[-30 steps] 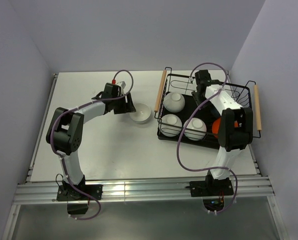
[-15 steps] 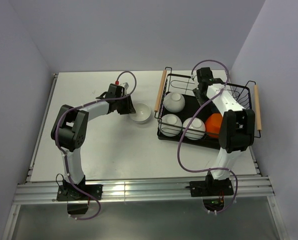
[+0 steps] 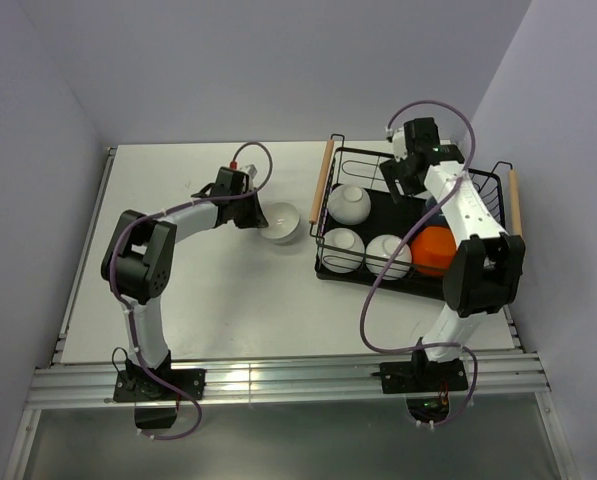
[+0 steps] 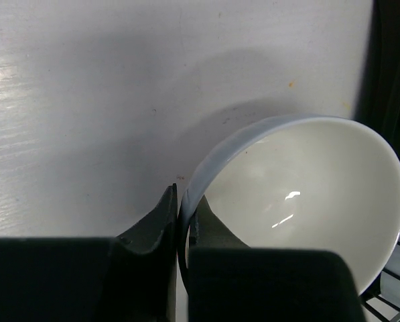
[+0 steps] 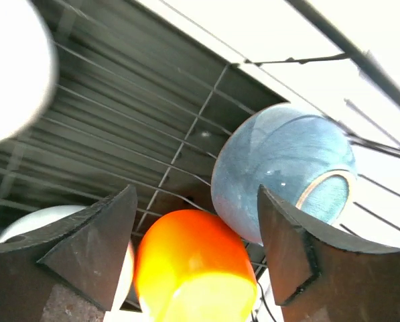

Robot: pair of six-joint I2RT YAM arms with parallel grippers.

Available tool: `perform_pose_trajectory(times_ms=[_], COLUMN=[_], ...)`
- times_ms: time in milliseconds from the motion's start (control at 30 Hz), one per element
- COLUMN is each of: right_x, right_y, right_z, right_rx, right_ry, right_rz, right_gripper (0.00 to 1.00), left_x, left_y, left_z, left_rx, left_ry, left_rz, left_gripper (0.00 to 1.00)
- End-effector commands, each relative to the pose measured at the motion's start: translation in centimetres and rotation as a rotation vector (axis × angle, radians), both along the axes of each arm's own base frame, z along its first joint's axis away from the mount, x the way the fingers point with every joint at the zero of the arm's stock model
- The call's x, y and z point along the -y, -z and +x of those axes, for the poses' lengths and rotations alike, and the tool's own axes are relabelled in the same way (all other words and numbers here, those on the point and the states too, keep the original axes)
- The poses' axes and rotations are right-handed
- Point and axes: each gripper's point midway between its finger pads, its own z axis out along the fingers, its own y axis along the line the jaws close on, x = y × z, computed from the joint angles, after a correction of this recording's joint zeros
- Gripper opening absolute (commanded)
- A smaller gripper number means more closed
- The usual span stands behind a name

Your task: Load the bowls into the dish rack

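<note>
From above, the left claw point(image 3: 256, 212) meets a white bowl point(image 3: 281, 228) on the desk point(image 3: 178, 280), just left of the dish rack point(image 3: 322, 182). Three more white bowls point(image 3: 350, 203) and an orange bowl point(image 3: 435, 250) sit inside the rack.

The left wrist view shows that claw pinching the bowl's rim.

The right wrist view shows the right claw point(image 5: 196, 228) spread above the orange bowl and a blue bowl point(image 5: 280, 171).

Dish rack point(image 3: 322, 182) stands on table point(image 3: 178, 290), right side. 1 lone bowl point(image 3: 280, 224) rests on table just left of rack. Inside rack: 3 left-side bowls point(image 3: 350, 203), 2 right-side bowls point(image 5: 193, 268).
</note>
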Motion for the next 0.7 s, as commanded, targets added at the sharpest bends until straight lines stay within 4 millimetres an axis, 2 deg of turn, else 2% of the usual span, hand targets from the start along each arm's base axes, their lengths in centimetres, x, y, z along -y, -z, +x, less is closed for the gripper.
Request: perform_pose_trajectory(times_ms=[0, 33, 100, 133, 167, 233, 267, 333, 367, 400, 433, 467, 500, 533, 667], right_x=[-1.2, -1.3, -2.2, -1.9, -2.1, -2.3, -2.5, -2.9, -3.1, -3.3, -4.3, -5.2, -6.9, -7.8, -11.5], right_y=[-7.3, -8.0, -9.9, -11.1, -12.0, -14.3, -15.0, -17.1, -18.0, -18.7, -19.4, -20.6, -21.3, -21.9, -25.6], right_z=[0.2, 0.1, 0.0, -0.3, -0.3, -0.6, -0.6, -0.8, -0.8, -0.9, -1.2, -1.8, -2.4, -3.0, -5.9], right_rx=[0.173, 0.185, 0.218, 0.247, 0.273, 0.336, 0.359, 0.414, 0.439, 0.459, 0.468, 0.484, 0.477, 0.474, 0.497], right_ry=[-0.015, -0.015, -0.030, -0.024, -0.019, -0.017, -0.007, 0.008, 0.014, 0.017, 0.000, -0.033, -0.079, -0.104, -0.220], right_rz=[0.116, 0.137, 0.215, 0.236, 0.263, 0.296, 0.315, 0.358, 0.376, 0.399, 0.453, 0.499, 0.584, 0.633, 0.852], right_gripper=[0.85, 0.89, 0.99, 1.00, 1.00, 1.00, 1.00, 1.00, 1.00, 1.00, 1.00, 1.00, 1.00, 1.00, 0.98], left_x=[1.1, 0.9, 0.3, 0.0, -0.8, -1.3, -1.9, -2.5, -2.8, -3.0, -3.2, -3.4, -3.5, -3.5, -3.0], left_y=[-7.8, -8.3, -10.8, -11.6, -13.6, -15.5, -17.6, -19.9, -22.4, -23.6, -24.9, -27.5, -28.9, -31.2, -35.5], left_z=[1.6, 1.6, 1.5, 1.4, 1.3, 0.9, 0.4, -0.1, -0.8, -1.1, -1.5, -2.2, -2.5, -3.2, -4.6], left_rx=[0.174, 0.184, 0.233, 0.250, 0.290, 0.326, 0.366, 0.416, 0.467, 0.500, 0.527, 0.584, 0.613, 0.657, 0.712], left_ry=[0.000, -0.003, -0.013, -0.017, -0.030, -0.037, -0.042, -0.042, -0.038, -0.033, -0.030, -0.028, -0.025, -0.022, -0.017], left_rz=[-0.104, -0.102, -0.118, -0.121, -0.128, -0.139, -0.155, -0.159, -0.172, -0.172, -0.178, -0.194, -0.206, -0.230, -0.324], left_gripper=[0.00, 0.00, 0.00, 0.00, 0.00, 0.00, 0.00, 0.00, 0.00, 0.00, 0.00, 0.00, 0.00, 0.00, 0.00])
